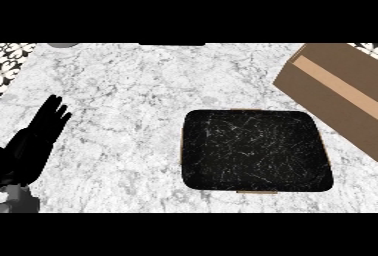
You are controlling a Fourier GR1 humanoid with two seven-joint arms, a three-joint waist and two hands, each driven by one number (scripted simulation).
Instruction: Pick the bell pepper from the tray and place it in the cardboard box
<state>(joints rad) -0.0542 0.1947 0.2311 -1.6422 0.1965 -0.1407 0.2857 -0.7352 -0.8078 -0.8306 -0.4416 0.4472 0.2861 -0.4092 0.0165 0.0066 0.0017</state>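
White marble worktop [118, 110] with grey veining fills the head view. Left hand [33, 145] shows at the worktop's left edge, black, resting open with fingers [53, 111] straight and close together, pointing away from the front edge; nothing in it. Tray [255, 150] sits right of centre, nearer the front edge: dark scratched inner face, thin tan rim showing at its near and far sides. Bell pepper not visible on the tray or elsewhere. Cardboard box [336, 92] lies at the far right corner, turned at an angle, just beside the tray's far right corner.
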